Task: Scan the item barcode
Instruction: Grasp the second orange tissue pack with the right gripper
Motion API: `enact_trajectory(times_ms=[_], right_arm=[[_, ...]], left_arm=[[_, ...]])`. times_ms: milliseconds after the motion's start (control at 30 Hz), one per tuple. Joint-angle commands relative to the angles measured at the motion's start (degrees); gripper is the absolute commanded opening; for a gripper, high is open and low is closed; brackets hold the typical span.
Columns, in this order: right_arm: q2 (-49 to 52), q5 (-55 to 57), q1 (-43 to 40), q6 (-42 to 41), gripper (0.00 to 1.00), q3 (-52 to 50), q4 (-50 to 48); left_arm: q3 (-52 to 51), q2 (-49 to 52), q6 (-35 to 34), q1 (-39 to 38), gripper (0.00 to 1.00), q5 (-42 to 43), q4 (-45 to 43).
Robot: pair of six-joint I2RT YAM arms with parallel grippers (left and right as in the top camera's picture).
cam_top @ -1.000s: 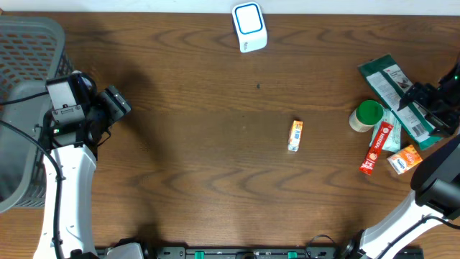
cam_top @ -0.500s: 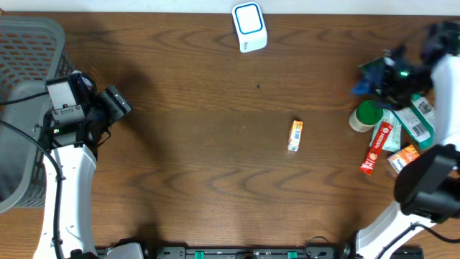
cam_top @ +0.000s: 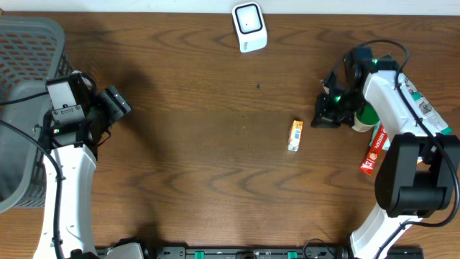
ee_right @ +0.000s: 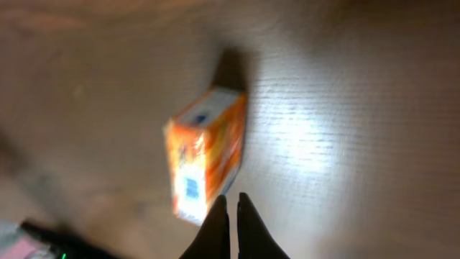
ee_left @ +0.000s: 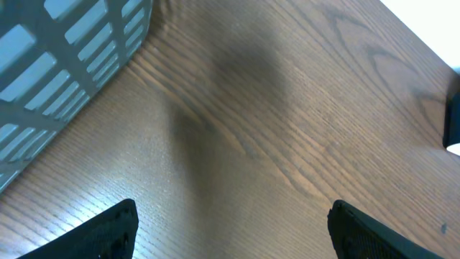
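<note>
Now, open up before reaching for the box

The small orange box [cam_top: 295, 135] stands on its narrow side a little toward 3 o'clock of the table's middle, held by nothing. The right gripper [ee_right: 231, 208] hangs at its 2 o'clock, jaws clenched on air. In my judgement it should spread them, straddle the box's broad sides, then turn the barcode face toward the scanner [cam_top: 249, 27] at 12 o'clock. The left gripper [ee_left: 233, 234] waits spread wide at 9 o'clock, beside the basket [cam_top: 21, 43].
</note>
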State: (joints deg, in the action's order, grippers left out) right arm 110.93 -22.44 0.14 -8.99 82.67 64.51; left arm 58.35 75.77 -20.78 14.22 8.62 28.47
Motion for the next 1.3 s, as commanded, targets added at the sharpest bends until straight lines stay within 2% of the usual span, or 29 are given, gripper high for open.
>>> enact_trajectory(times_ms=[0, 300, 533, 800, 900, 933, 967, 1100, 1267], right_arm=[[-0.57, 1.20, 1.42, -2.97, 0.04, -4.66, -3.17], [-0.57, -2.10, 8.48, -8.13, 0.04, -12.02, -15.87], [-0.57, -3.54, 13.97, -8.11, 0.08, -11.96, -18.64], [-0.87, -5.51, 14.38, -8.11, 0.14, -10.40, -18.58], [-0.87, -3.56, 14.32, -8.13, 0.23, -10.40, -18.58], [-0.87, -3.54, 14.32, -8.13, 0.34, -10.40, -18.64], [-0.85, -3.54, 14.40, -8.15, 0.40, -10.43, -18.84], [-0.79, -3.45, 15.23, -8.20, 0.41, -10.49, -19.56], [-0.76, -0.07, 17.40, -12.90, 0.40, -11.93, -23.30]], left_arm=[[-0.15, 0.28, 0.33, 0.24, 0.85, -0.35, 0.17], [-0.15, 0.28, 0.33, 0.24, 0.85, -0.35, 0.17], [-0.15, 0.28, 0.35, 0.24, 0.85, -0.35, 0.17], [-0.15, 0.28, 0.35, 0.24, 0.85, -0.35, 0.17], [-0.15, 0.28, 0.35, 0.24, 0.85, -0.35, 0.17], [-0.15, 0.28, 0.33, 0.24, 0.85, -0.35, 0.17], [-0.15, 0.28, 0.33, 0.24, 0.85, -0.35, 0.17], [-0.15, 0.28, 0.33, 0.24, 0.85, -0.35, 0.17], [-0.15, 0.28, 0.35, 0.24, 0.85, -0.35, 0.17]])
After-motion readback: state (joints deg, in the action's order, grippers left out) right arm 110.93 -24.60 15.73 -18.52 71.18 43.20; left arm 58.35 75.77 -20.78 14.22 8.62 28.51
